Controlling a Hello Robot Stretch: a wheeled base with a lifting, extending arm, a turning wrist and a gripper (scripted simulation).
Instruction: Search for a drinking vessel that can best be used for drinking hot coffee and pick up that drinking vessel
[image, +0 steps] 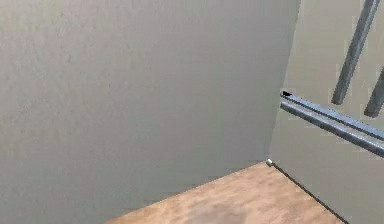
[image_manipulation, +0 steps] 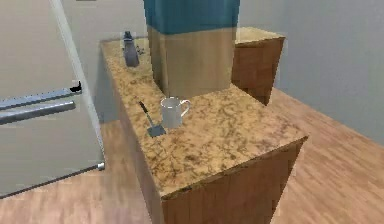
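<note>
With the search seemingly over, a pale mug (image_manipulation: 174, 112) stands on the speckled counter (image_manipulation: 225, 140), awaiting the arm's reach; the gripper's state cannot be told.

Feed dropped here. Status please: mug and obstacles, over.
Mug upright on counter. Utensil lies beside it. Tall box close behind.
</note>
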